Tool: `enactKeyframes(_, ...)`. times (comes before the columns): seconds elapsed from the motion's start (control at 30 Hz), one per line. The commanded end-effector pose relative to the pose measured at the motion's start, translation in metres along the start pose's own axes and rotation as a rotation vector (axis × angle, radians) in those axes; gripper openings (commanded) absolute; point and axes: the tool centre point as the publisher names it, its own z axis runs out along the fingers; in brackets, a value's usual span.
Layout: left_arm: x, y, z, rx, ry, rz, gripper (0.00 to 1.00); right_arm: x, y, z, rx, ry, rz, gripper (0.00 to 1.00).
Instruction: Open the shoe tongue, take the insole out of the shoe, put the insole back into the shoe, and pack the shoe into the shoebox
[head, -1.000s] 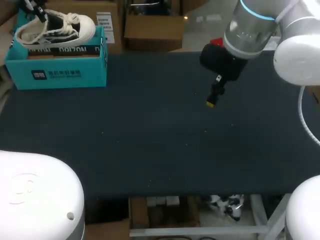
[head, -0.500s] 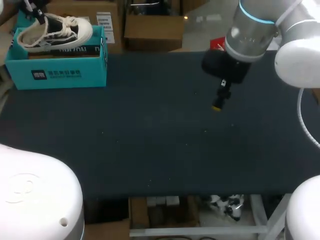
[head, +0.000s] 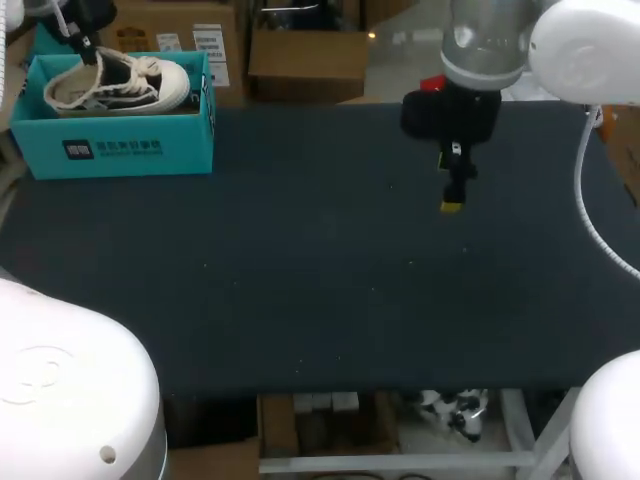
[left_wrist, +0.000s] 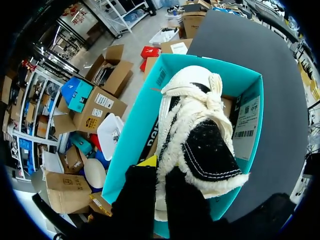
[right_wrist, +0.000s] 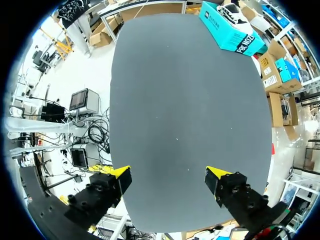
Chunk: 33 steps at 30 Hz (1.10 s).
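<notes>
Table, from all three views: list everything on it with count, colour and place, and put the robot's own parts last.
shoebox: 1, teal, open, at the table's far left corner.
shoe: 1, cream-white with black, lying inside the shoebox, toe pointing away from the left gripper.
table: 1, dark grey, carrying the shoebox.
left gripper: 1, black with yellow tips, over the shoebox, shut on the shoe at its heel end.
right gripper: 1, black with yellow tips, open, holding nothing, above bare table on the far side, right of the middle.
</notes>
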Motion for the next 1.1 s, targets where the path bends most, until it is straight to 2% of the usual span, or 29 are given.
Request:
enactKeyframes(0.03, -0.009, -0.005, 0.026, -0.03, 0.067, 0.009, 0.0, -0.002, 0.001, -0.001, 0.006, 0.014, 0.0, 1.0)
enactKeyframes(0.23, -0.002, 0.001, 0.054, -0.072, 0.121, 0.056, 0.0, -0.002, 0.001, -0.001, 0.006, 0.014, 0.0, 1.0)
enactKeyframes(0.73, -0.011, 0.012, 0.111, -0.149, 0.31, 0.106, 0.0, -0.002, 0.001, -0.001, 0.006, 0.014, 0.0, 1.0)
enactKeyframes(0.83, -0.014, 0.012, 0.118, -0.171, 0.31, 0.077, 0.0, -0.002, 0.001, -0.001, 0.006, 0.014, 0.0, 1.0)
enactKeyframes(0.87, -0.013, 0.012, 0.117, -0.165, 0.311, 0.072, 0.27, -0.002, 0.001, -0.001, 0.006, 0.014, 0.0, 1.0)
enactKeyframes(0.93, -0.013, 0.013, 0.108, -0.154, 0.3, 0.064, 1.0, -0.002, 0.001, -0.001, 0.006, 0.014, 0.0, 1.0)
enactKeyframes(1.1, -0.011, 0.011, 0.079, -0.12, 0.258, 0.036, 1.0, -0.002, 0.001, -0.001, 0.006, 0.014, 0.0, 1.0)
